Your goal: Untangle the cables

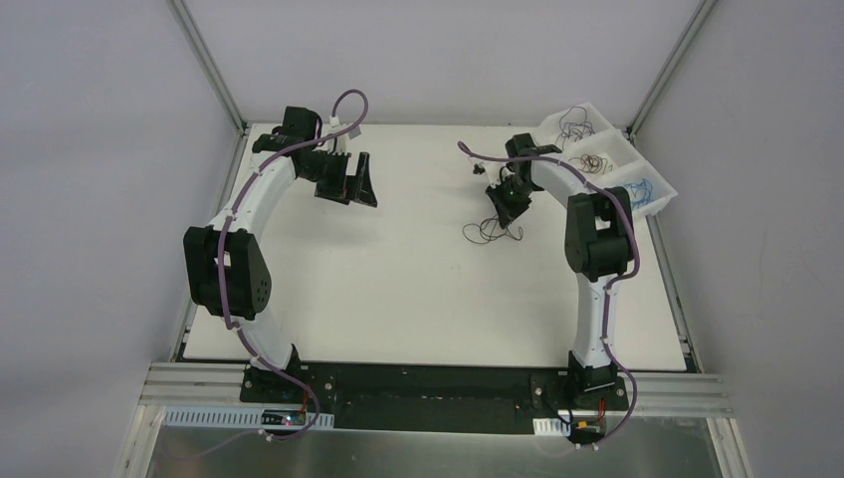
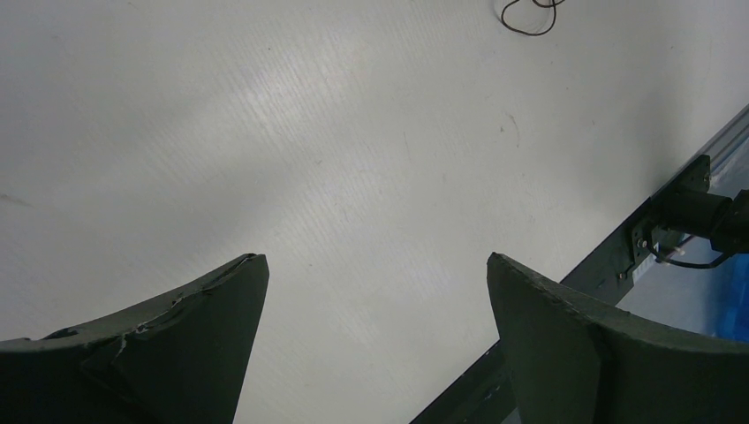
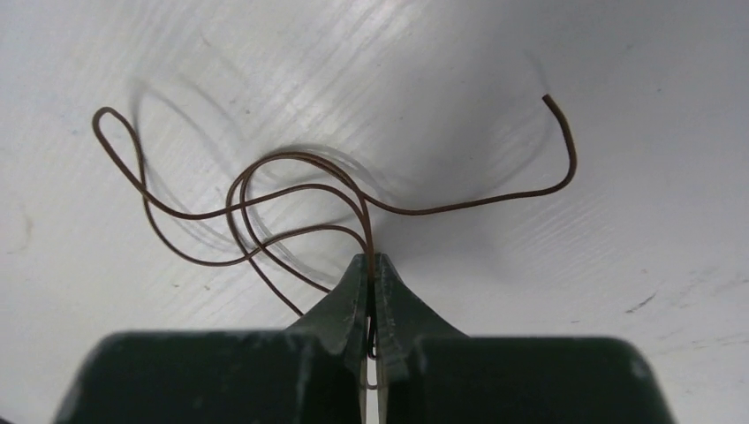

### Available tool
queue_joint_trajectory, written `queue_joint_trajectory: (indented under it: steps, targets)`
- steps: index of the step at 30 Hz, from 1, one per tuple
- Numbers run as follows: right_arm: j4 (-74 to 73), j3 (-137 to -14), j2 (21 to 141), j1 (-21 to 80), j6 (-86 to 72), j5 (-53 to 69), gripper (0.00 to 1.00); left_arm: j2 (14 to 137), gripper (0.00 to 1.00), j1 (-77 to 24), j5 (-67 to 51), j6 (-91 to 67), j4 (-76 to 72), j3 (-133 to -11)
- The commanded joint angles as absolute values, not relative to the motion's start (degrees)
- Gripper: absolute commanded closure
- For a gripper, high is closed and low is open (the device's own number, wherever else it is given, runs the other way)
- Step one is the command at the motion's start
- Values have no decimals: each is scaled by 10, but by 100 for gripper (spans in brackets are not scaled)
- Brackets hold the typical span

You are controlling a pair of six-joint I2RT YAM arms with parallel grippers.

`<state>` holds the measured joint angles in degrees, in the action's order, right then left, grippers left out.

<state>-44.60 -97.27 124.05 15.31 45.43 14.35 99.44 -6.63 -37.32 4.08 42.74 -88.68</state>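
Observation:
My right gripper (image 3: 372,258) is shut on a thin dark brown cable (image 3: 291,190) whose loops curl over the white table. In the top view the same gripper (image 1: 508,211) holds the cable (image 1: 490,232) right of the table's middle. My left gripper (image 1: 360,179) is open and empty near the back left; its wrist view shows spread fingers (image 2: 212,305) over bare table, with a loop of the dark cable (image 2: 527,18) at the top edge. More dark cables (image 1: 575,125) and a bright blue cable (image 1: 640,189) lie in the white tray.
A white tray with three compartments (image 1: 662,177) sits tilted at the back right corner. A small dark bit (image 1: 476,170) is part of the camera mount on my right gripper. The black frame rail (image 2: 671,208) runs along the table's edge.

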Motion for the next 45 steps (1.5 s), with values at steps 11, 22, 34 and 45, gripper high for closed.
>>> queue_joint_trajectory:
  steps: [11,22,34,45]
  targets:
    - [-505,-1152,1116,49,429,298,100,995,1,-61,-388,51,435,-915]
    - [-473,-1371,1197,-85,454,309,100,1002,1,-62,-383,49,435,-924]
    - [-356,-1398,1264,-130,507,277,100,1022,1,-61,-369,64,450,-934]
    - [-356,-1375,1333,-148,637,215,100,1037,1,-61,-350,86,466,-936]
